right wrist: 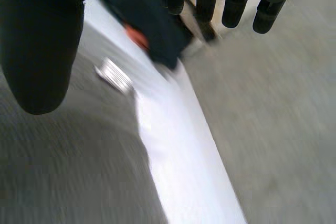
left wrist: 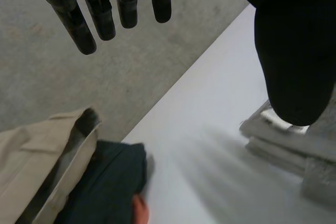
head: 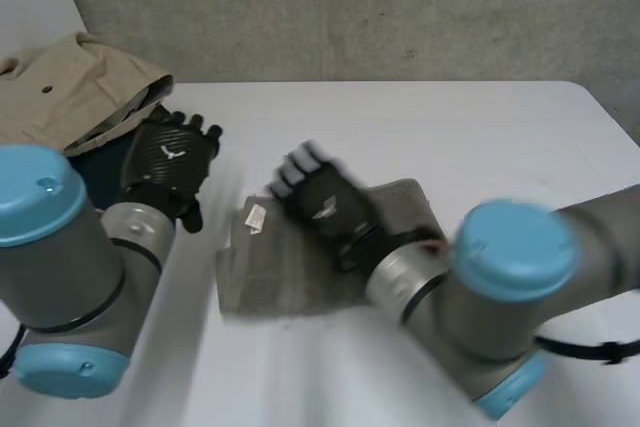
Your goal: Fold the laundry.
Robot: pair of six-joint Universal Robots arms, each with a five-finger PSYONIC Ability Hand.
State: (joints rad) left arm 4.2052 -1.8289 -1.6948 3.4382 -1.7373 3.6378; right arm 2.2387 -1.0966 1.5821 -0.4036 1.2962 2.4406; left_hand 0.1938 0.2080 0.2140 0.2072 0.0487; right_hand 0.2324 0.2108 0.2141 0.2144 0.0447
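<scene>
Head view: I see the folded grey towel (head: 300, 272) lying in the middle of the desk (head: 460, 137). My right robot hand (head: 325, 202) is over its far edge, fingers straight and holding nothing. My left robot hand (head: 170, 152) is open too, fingers extended, beside the beige garment (head: 70, 87) and the dark garment (head: 95, 172) heaped at the desk's far left. A white label (head: 256, 217) shows at the towel's left edge.

Folded grey cloth (head: 290, 277) flat at table (head: 450, 137) centre, white label (head: 255, 218) up. Crumpled beige garment (head: 70, 87) touching dark garment (left wrist: 113, 179), far left corner.
</scene>
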